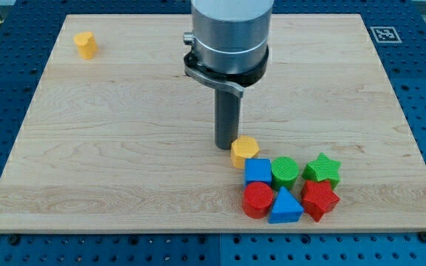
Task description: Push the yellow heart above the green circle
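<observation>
My tip [226, 148] rests on the wooden board [124, 148] near the middle. It touches the left edge of a yellow block [245, 151] that looks six-sided. That block lies just up-left of the green circle [285, 171], beside the blue cube [257, 171]. A second yellow block [85, 44], heart-like in outline, sits alone near the view's top left corner, far from my tip.
A tight cluster lies at the view's lower right: green star [322, 168], red star [319, 199], blue triangle [285, 206], red circle [258, 199]. The arm's grey body [228, 37] hangs over the board's top middle.
</observation>
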You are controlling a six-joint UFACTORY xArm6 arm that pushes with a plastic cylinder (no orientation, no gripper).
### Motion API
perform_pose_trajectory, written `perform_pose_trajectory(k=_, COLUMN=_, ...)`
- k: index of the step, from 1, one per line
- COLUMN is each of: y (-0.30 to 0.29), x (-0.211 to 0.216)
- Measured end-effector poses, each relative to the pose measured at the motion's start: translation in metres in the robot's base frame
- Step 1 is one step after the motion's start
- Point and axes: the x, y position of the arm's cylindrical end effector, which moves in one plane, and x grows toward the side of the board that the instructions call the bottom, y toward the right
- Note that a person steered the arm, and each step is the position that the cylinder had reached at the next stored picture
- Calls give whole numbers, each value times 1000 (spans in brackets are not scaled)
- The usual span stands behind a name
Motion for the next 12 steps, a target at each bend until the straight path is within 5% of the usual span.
perform_pose_trajectory(k=3, y=8, x=3)
perform_pose_trajectory(k=5, y=-144, x=-7)
perform_pose_trajectory(k=7, y=-304, x=-107)
perform_pose_trajectory(k=8, y=-325, x=-136)
perform_pose_trajectory(k=9, y=-311, x=-179)
perform_pose_trajectory(k=11, y=-210, x=-183)
perform_pose_trajectory(k=12, y=-210, x=-182)
